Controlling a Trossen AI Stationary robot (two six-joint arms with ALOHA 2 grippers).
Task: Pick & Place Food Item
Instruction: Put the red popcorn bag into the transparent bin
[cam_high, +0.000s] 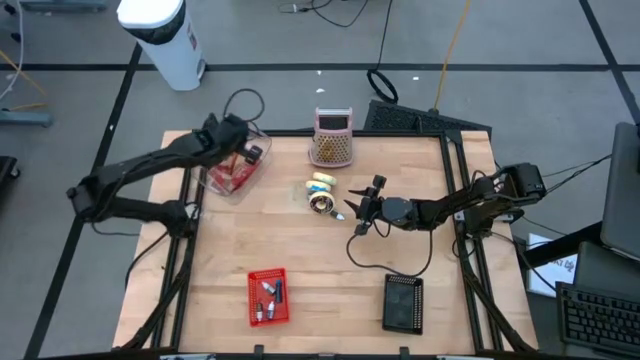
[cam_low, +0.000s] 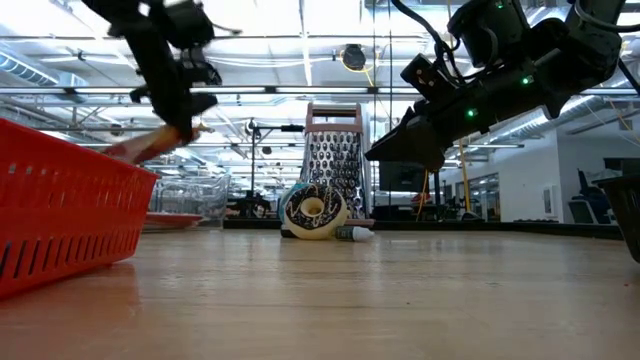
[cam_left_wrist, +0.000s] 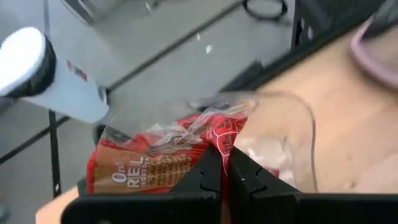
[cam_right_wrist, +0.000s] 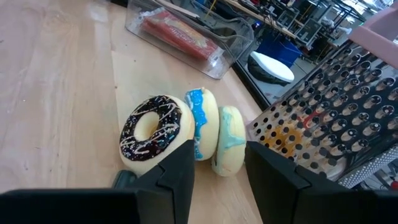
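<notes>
Fingers (cam_left_wrist: 219, 163) of the left arm pinch a red snack packet (cam_left_wrist: 155, 163) over the clear bin (cam_high: 232, 172), while the right arm's fingers (cam_right_wrist: 180, 165) stand spread near the donuts (cam_right_wrist: 186, 134) on the surface (cam_high: 320, 270).

The left gripper (cam_low: 182, 128) is hanging pinched on a reddish packet (cam_low: 150, 146) above the clear bin; beyond the red basket, a chocolate-iced doughnut (cam_low: 313, 212) is leaning before the grater (cam_low: 335, 170).

Bright even overhead light, soft shadows, left wrist view blurred
</notes>
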